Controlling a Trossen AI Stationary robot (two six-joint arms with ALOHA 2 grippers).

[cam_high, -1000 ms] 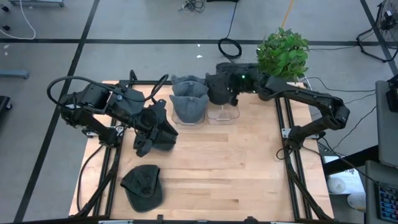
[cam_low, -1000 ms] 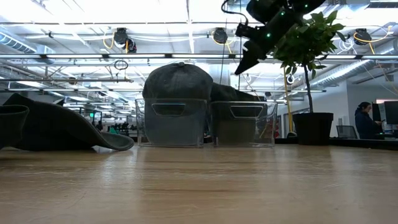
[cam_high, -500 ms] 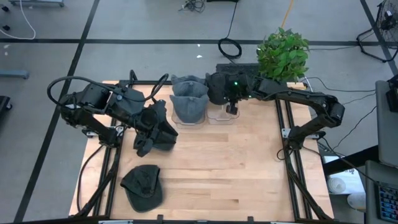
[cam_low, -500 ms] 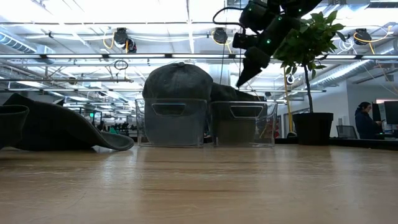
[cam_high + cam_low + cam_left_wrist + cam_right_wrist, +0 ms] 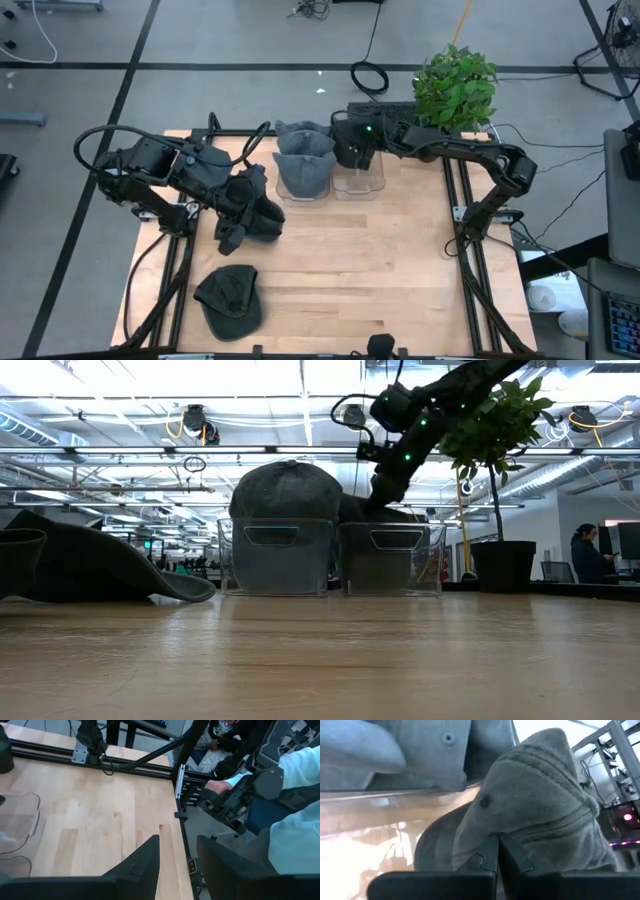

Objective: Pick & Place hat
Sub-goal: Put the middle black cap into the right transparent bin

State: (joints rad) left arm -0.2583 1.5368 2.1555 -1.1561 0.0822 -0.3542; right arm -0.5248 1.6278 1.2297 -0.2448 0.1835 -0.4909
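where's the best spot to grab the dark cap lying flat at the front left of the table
Probably the dark cap's brim edge, coming straight down from above: it lies flat and alone on the wooden table, so the thin brim suits the fingers better than the rounded crown.

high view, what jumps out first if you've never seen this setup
The right claw reaches down into the right-hand clear bin at the table's far edge, its fingers shut empty against a dark hat. Beside it a second bin holds grey hats, and a leafy potted plant stands at the far right corner.
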